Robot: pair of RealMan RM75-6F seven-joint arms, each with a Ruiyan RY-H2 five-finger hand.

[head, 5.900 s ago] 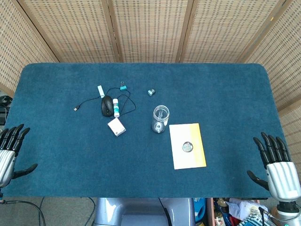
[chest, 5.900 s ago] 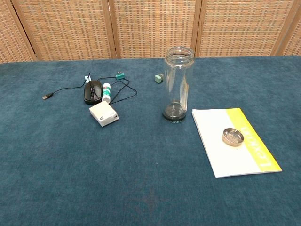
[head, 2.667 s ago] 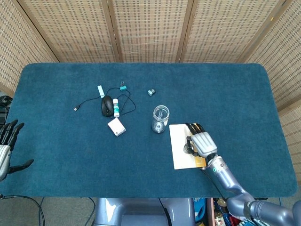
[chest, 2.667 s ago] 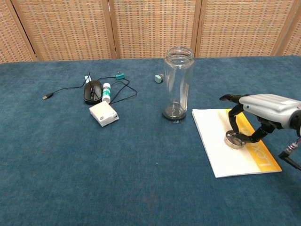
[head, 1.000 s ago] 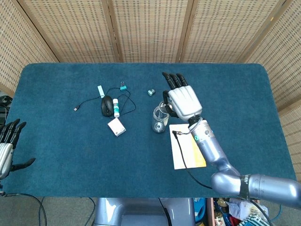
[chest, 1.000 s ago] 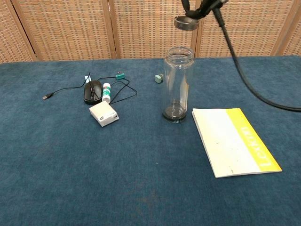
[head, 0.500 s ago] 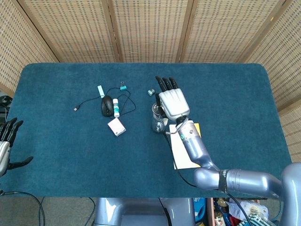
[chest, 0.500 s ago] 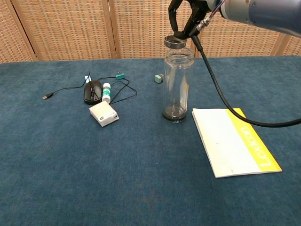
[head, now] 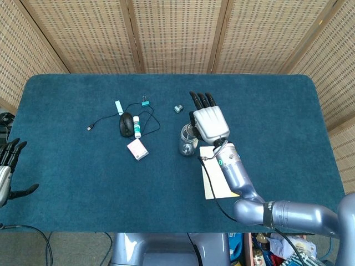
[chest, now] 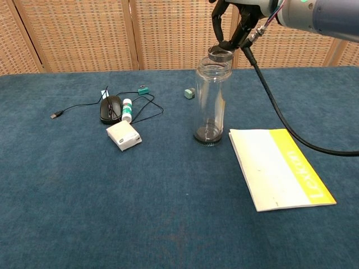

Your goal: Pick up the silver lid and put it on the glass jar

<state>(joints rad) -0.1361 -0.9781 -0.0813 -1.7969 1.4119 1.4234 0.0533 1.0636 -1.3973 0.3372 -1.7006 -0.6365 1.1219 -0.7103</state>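
The tall glass jar stands upright on the blue table, left of a booklet. My right hand is above its mouth and pinches the silver lid, which sits tilted just over the jar's rim. From the head view the right hand covers the lid and part of the jar. My left hand hangs open off the table's left front corner, holding nothing.
A white and yellow booklet lies right of the jar. A black mouse with its cable, a small bottle, a white box, a teal clip and a small grey piece lie to the left and behind.
My right hand lifted the lid off the booklet, carried it up over the jar, and has shifted slightly right and lower onto the jar's mouth. The left hand stayed put.
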